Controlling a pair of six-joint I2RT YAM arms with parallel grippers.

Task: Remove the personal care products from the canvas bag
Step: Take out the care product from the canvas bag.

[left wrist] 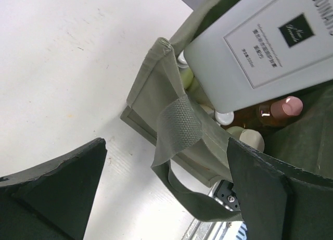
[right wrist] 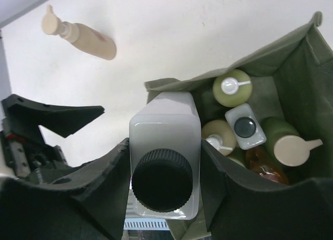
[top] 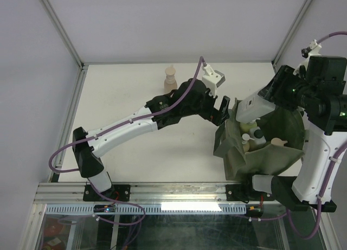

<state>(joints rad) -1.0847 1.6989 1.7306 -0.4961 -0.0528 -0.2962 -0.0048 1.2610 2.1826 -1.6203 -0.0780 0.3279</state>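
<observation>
On the white bench (top: 135,147), a tan pump bottle (top: 171,78) sits alone, well apart from the left pincer (left wrist: 166,141) on its far side and already outside the bag. The left pincer hangs released, jaws spread wide and holding nothing, just beside the far-left corner of the olive canvas bag (top: 271,158). One woven strap handle (left wrist: 179,125) of the bag droops directly beneath the gap between its fingers.

To the right, the right pincer (right wrist: 164,146) is clenched on a white bottle (right wrist: 164,125), one finger pressed to each flat side. The bottle's black cap (right wrist: 161,180) points back toward the wrist, and its printed label faces the left pincer. The bottle hangs over the bag's open mouth at the edge nearest the left pincer.

Below and to the right of the clenched pincer, the other products crowd the bottom of the bag. There is a yellow-green bottle (right wrist: 231,89) with a white pump and a beige bottle (right wrist: 218,133) just beside the pincer's right finger. With them are a small pale bottle (right wrist: 244,126) with a dark cap, a green bottle (right wrist: 286,141) with a beige pump and an orange bottle (right wrist: 260,164).
</observation>
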